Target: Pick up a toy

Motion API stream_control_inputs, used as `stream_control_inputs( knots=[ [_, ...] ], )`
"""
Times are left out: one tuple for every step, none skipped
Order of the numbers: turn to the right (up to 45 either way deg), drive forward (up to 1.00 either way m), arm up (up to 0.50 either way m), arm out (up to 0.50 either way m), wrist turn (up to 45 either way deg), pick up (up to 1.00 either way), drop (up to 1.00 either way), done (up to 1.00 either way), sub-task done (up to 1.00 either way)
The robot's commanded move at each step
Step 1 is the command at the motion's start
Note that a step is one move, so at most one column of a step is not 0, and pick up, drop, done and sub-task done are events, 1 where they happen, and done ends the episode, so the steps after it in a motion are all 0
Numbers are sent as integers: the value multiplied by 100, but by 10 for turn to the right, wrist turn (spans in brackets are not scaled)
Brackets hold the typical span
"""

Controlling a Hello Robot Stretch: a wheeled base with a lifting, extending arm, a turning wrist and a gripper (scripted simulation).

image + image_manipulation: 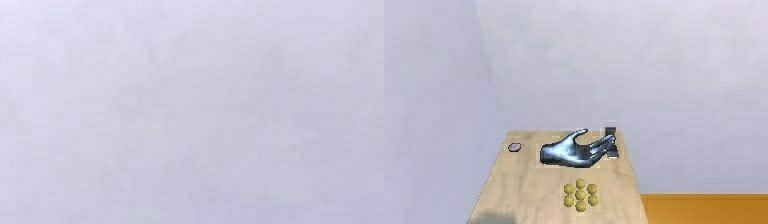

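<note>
**A:** How far along are you with the toy job?

**B:** You are near the start, I think. Nothing looks picked up yet. All the things lie on the desk (504, 172).

**A:** Where is the toy?

**B:** Look low in the middle of the arm side view. A bunch of little yellow balls (580, 195) sits there on the desk. That may be your toy, but I am not sure. Just above it lies a shiny silver hand shape (574, 150). A small dark block (610, 133) is at its right end. A tiny round thing (514, 148) sits to the left.

**A:** And the gripper?

**B:** I cannot tell how your gripper is. Ahead of you is a plain pale wall (190, 110).

**A:** What is left?

**B:** Almost all of it. You need to reach out, grab the toy and lift it.
</note>
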Motion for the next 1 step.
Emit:
stream_control_inputs(
  knots=[
    [0,0,0,18,0,0,0,0,0]
  ],
)
